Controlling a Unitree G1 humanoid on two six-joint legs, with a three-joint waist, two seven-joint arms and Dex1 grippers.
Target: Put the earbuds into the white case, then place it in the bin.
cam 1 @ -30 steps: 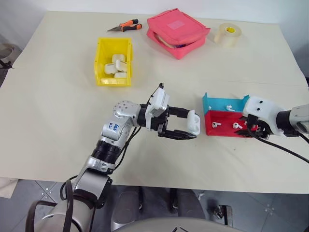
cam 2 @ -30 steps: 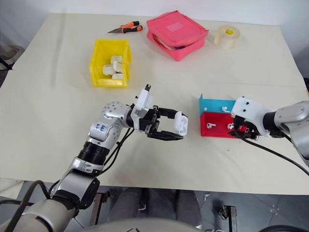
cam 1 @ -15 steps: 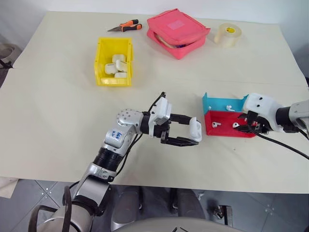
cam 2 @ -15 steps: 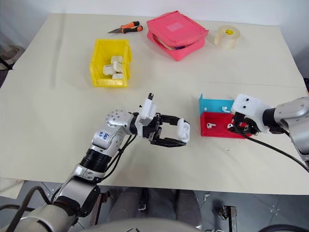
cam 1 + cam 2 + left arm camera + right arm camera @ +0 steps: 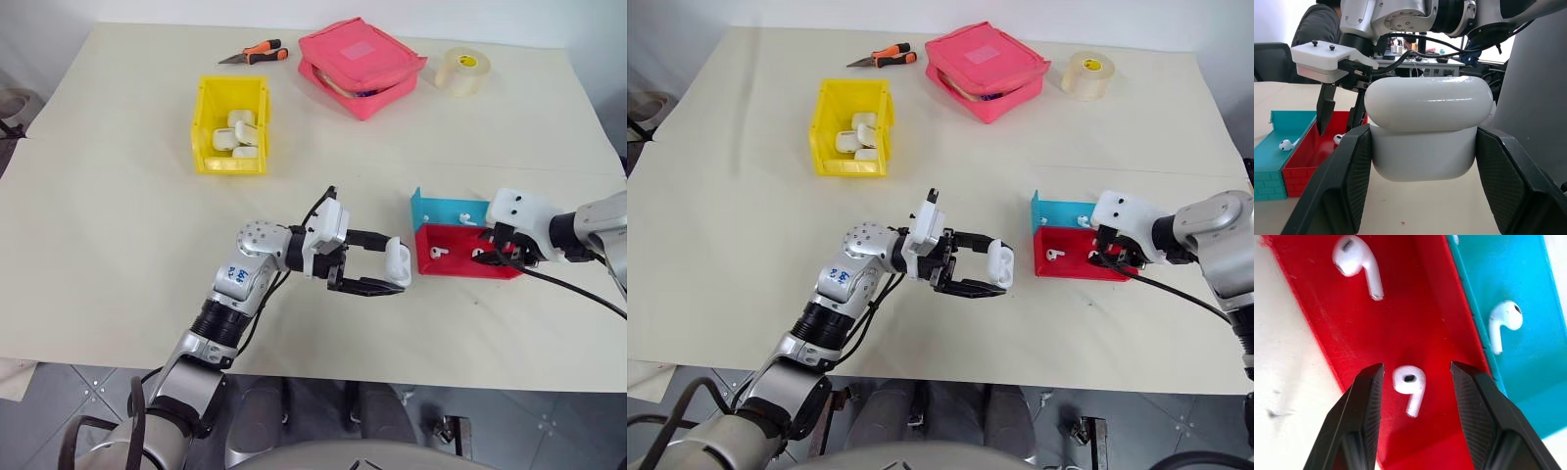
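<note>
Earbuds (image 5: 1409, 384) lie in the red and blue tray (image 5: 460, 262), one framed between the right end effector's (image 5: 1417, 382) parted fingers in the wrist view. Left end effector (image 5: 377, 264) clamps the white case (image 5: 1426, 125) above the desk (image 5: 118, 245); the bin (image 5: 208, 108) sits well apart.

The left arm (image 5: 235, 284) is built of silver-grey metal segments joined by black ribbed collars, with a rounded silver joint cap dotted with small screws and a white sticker with blue marks on its side. Black cables loop along the forearm. Next to that joint cap sits a white boxy wrist housing (image 5: 326, 231), and from it reach the two black fingers of the left tool (image 5: 1420, 186), whose inner pads are finely textured. The right tool (image 5: 1415, 401) has the same black textured fingers. Its white housing (image 5: 517, 211) carries two small dark screws, and a black cable trails from it.
</note>
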